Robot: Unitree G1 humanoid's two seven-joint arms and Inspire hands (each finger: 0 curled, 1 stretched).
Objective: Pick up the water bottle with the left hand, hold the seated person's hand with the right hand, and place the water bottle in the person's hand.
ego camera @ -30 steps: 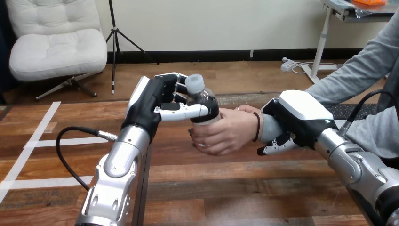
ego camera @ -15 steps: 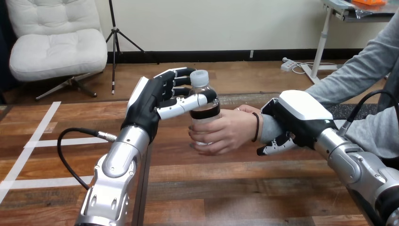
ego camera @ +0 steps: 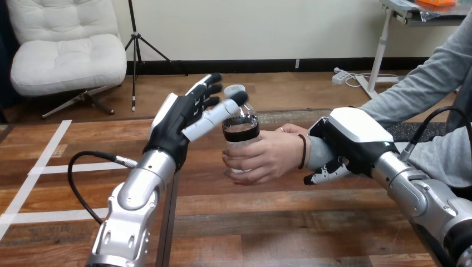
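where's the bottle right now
In the head view the bottle stands upright mid-frame, gripped by the person's hand above the table; the left hand, open, is just to its left.

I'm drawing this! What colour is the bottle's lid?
Whitish grey round lid on the clear plastic water bottle; head view shows it best.

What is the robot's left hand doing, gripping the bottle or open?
Open. The left hand has straight fingers, none curled round the water bottle; the person's hand grips the bottle instead.
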